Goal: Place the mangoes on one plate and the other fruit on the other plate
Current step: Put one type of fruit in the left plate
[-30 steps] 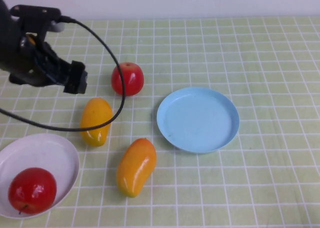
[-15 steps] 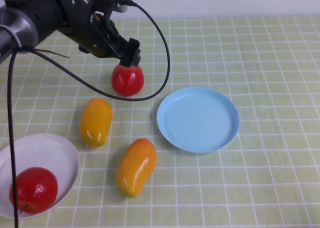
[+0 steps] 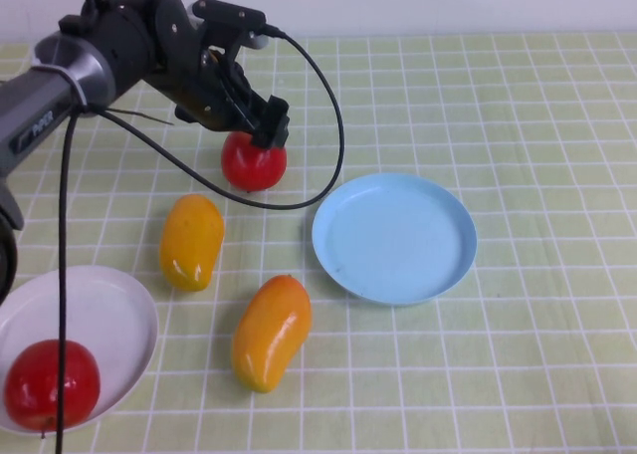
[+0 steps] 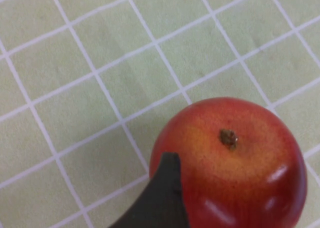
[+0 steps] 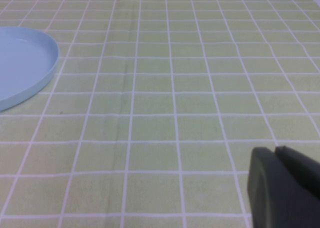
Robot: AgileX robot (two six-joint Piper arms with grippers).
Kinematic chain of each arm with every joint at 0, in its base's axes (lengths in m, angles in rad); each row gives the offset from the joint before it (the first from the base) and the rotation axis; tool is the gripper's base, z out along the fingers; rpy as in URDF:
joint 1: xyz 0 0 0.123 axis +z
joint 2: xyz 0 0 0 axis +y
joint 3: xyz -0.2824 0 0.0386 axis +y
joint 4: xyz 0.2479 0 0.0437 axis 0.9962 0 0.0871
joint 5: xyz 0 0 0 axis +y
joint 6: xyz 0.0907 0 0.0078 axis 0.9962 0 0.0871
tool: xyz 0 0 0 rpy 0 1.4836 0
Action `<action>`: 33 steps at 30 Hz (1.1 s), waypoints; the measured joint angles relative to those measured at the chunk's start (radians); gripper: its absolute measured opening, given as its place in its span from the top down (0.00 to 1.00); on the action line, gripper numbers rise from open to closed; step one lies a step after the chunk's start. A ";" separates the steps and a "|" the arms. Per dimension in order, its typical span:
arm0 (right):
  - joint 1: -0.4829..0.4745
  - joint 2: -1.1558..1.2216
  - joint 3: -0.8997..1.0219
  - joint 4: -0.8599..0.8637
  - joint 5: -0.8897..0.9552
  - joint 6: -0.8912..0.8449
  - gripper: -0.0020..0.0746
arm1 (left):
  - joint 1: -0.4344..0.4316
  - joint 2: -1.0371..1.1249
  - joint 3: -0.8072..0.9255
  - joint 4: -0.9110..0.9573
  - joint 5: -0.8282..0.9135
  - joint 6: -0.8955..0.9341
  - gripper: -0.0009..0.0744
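Two mangoes [image 3: 191,240] [image 3: 271,330] lie on the green checked cloth left of the light blue plate [image 3: 394,237], which holds nothing. One red apple [image 3: 50,384] sits in the white plate [image 3: 109,310] at the front left. The other apple [image 3: 253,163] stands on the cloth further back. My left gripper [image 3: 267,130] hovers right over it, open. In the left wrist view one dark finger [image 4: 162,198] lies against the side of this apple [image 4: 230,158]; the other finger is out of frame. My right gripper [image 5: 275,153] is shut, low over bare cloth and out of the high view.
The left arm's black cable [image 3: 323,106] loops over the cloth between the back apple and the blue plate. In the right wrist view the blue plate's rim [image 5: 47,70] shows some way from the right gripper.
My left arm has swung from the back left to over the second apple, and come down close to it. The apple in the white plate has rolled slightly left.
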 joint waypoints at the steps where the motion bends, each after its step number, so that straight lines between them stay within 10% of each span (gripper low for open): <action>1: 0.000 0.000 0.000 0.000 0.000 0.000 0.99 | 0.000 0.004 -0.001 0.002 0.000 0.001 0.10; 33: 0.000 0.000 0.000 0.000 0.000 0.000 0.99 | 0.000 0.049 -0.001 0.038 -0.037 0.001 0.22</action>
